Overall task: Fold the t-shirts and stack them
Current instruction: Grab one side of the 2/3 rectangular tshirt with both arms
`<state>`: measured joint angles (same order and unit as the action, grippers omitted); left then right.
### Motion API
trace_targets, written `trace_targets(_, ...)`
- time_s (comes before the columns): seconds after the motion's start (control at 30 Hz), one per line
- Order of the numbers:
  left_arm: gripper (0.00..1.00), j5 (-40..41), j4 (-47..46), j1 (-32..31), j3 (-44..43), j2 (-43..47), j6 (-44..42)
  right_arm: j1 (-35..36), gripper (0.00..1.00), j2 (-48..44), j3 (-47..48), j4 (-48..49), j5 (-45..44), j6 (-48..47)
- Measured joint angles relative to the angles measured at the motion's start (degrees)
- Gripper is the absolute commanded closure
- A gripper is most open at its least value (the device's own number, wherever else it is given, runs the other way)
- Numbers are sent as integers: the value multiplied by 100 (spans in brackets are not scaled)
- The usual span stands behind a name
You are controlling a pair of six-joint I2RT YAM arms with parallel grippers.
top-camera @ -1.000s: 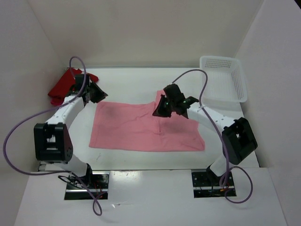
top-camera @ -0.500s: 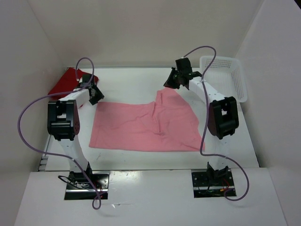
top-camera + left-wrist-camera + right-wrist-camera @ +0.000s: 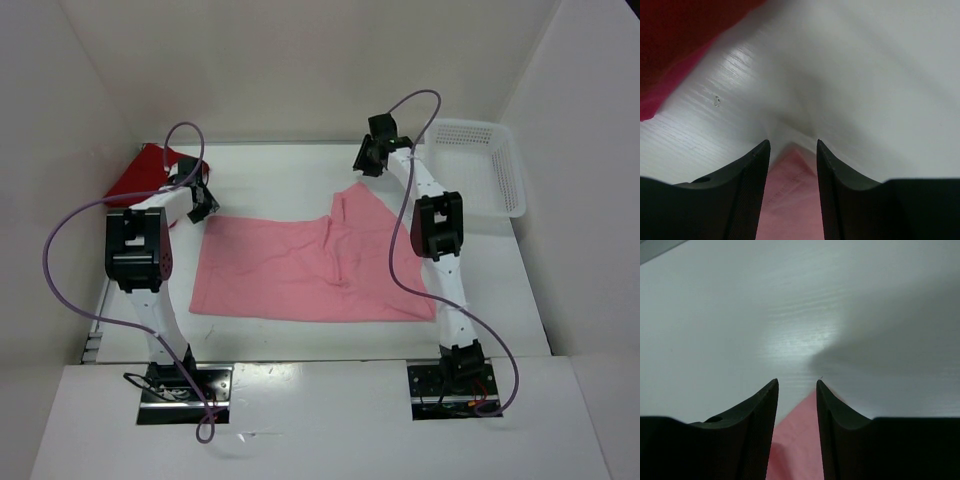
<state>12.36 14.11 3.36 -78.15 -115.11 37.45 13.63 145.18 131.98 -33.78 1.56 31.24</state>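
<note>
A light pink t-shirt [image 3: 300, 270] lies spread flat on the white table [image 3: 270, 170]. One back corner sticks up towards the far side. My left gripper [image 3: 203, 207] hovers over the shirt's far left corner. In the left wrist view the fingers [image 3: 752, 185] stand open, with the pink corner [image 3: 790, 200] lying between them on the table. My right gripper [image 3: 366, 160] is at the raised back corner, open too, and the pink tip [image 3: 797, 440] shows in its gap [image 3: 797, 381]. A heap of red t-shirt cloth [image 3: 140, 175] sits at the far left, also seen from the left wrist [image 3: 680, 40].
A white perforated basket [image 3: 480, 175] stands at the back right against the wall. White walls close in the table on the left, back and right. Purple cables loop above both arms.
My right gripper moved from mid-shirt to the far edge, then opened. The left arm came down and its jaws widened.
</note>
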Motion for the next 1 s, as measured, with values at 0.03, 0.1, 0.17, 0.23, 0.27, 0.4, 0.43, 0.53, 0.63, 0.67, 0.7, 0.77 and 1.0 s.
trace_targets(0.03, 50, 7, 4, 0, -13, -9, -4, 0, 58, 240, 391, -190, -61, -31)
trace_targets(0.1, 53, 15, 9, 0, -17, -13, -9, 0, 58, 658, 1038, -435, -133, -85)
trace_targets(0.17, 54, 17, 33, 0, -17, -15, -28, 0, 58, 920, 1469, -675, -210, -114)
trace_targets(0.23, 54, 20, 66, 0, -17, -20, -90, 0, 58, 1025, 1617, -846, -286, -125)
trace_targets(0.27, 54, 20, 79, 0, -17, -26, -111, 2, 58, 1036, 1622, -914, -319, -131)
trace_targets(0.4, 57, -26, 90, 0, -24, -33, -131, 11, 58, 1069, 1622, -1051, -415, -149)
trace_targets(0.43, 57, -39, 90, 0, -26, -33, -133, 15, 58, 1069, 1620, -1058, -431, -157)
trace_targets(0.53, 60, -72, 85, 0, -24, -33, -136, 22, 58, 1067, 1600, -1047, -442, -179)
trace_targets(0.63, 64, -90, 59, 0, 4, -31, -140, 37, 59, 988, 1432, -957, -446, -201)
trace_targets(0.67, 65, -107, 48, 0, 4, -31, -138, 44, 62, 929, 1307, -890, -450, -201)
trace_targets(0.7, 65, -125, 37, 0, 7, -31, -136, 57, 62, 855, 1174, -833, -452, -219)
trace_targets(0.77, 66, -164, 20, 0, 15, -31, -136, 96, 62, 662, 802, -699, -459, -221)
trace_targets(1.0, 75, -223, -79, 11, 57, -31, -120, 205, 67, 221, -7, -428, -468, -227)
